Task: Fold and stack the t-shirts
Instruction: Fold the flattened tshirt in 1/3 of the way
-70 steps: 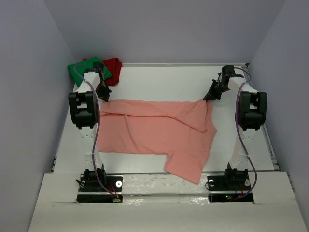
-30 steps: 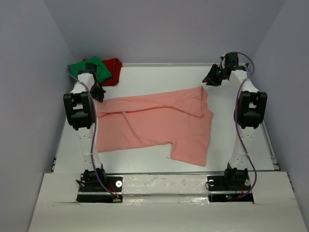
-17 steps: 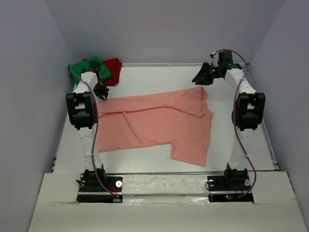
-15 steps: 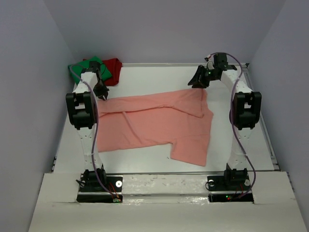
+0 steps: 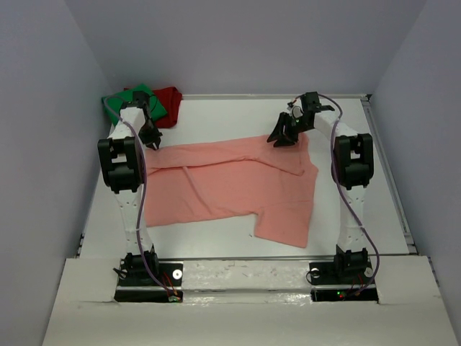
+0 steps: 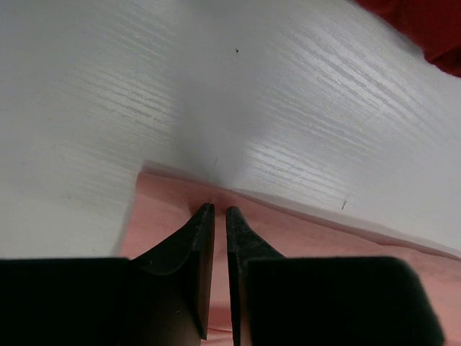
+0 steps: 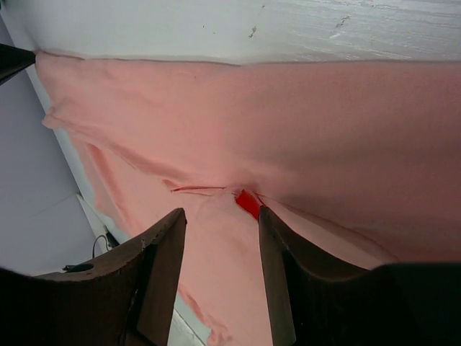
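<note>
A salmon-pink t-shirt [image 5: 230,184] lies spread flat across the white table [image 5: 230,115], one sleeve pointing to the near edge. My left gripper [image 5: 153,143] sits low at its far left corner; in the left wrist view the left gripper [image 6: 219,210] is open by a thin slit above the shirt's hem [image 6: 173,216], holding nothing. My right gripper [image 5: 278,138] hovers over the far edge, right of the middle. Seen from the right wrist, the right gripper [image 7: 220,216] stands open over a crease in the pink t-shirt [image 7: 216,122]. The green t-shirt [image 5: 133,101] and dark red t-shirt [image 5: 170,104] lie bunched at the far left corner.
Grey walls close in the table on the left, back and right. The dark red shirt [image 6: 432,36] lies just beyond my left gripper. A raised rail [image 5: 392,187] runs along the table's right side. Both arm bases [image 5: 148,270] stand at the near edge.
The right gripper has swung left from the far right corner to above the shirt's far edge, its jaws wider. The left gripper has barely shifted. The pink shirt has lain still over the last second.
</note>
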`<state>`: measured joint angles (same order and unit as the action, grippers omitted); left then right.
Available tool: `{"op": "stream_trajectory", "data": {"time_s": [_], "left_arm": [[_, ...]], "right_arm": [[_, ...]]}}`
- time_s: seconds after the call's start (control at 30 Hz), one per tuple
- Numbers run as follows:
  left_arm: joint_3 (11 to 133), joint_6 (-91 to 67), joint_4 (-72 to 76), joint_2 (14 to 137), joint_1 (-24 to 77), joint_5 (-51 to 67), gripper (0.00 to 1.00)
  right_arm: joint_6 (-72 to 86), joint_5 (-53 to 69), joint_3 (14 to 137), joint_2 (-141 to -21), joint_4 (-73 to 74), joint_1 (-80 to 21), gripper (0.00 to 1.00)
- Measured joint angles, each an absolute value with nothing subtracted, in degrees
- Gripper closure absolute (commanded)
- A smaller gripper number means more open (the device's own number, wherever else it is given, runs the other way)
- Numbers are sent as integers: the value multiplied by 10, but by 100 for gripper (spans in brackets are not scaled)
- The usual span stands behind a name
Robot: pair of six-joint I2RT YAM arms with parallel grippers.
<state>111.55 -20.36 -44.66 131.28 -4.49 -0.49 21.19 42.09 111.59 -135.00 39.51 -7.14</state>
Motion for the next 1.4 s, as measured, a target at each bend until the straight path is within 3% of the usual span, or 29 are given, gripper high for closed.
{"op": "stream_trajectory", "data": {"time_s": [0.3,0.4,0.43,0.5,1.23,1.4], "left_arm": [[1118,-200,-455,1313,-45,-5,78],[1118,-199,-456,1313,-45,-5,78],[1118,-199,-457,1313,-45,-5,78],[1118,-199,-458,1313,-45,-5,78],[1118,-199,-460,1313,-45,-5,79],[1118,-199,-460,1313,-45,-3,79]], "right_arm": [[218,435,1092,-1369,383,-90,51],[220,435,1091,-1370,378,-95,76],[219,435,1090,-1371,375,-98,93],[222,436,1089,-1374,373,-102,100],[227,466,998,-1312,381,-106,100],[227,488,975,-1295,387,-107,95]]}}
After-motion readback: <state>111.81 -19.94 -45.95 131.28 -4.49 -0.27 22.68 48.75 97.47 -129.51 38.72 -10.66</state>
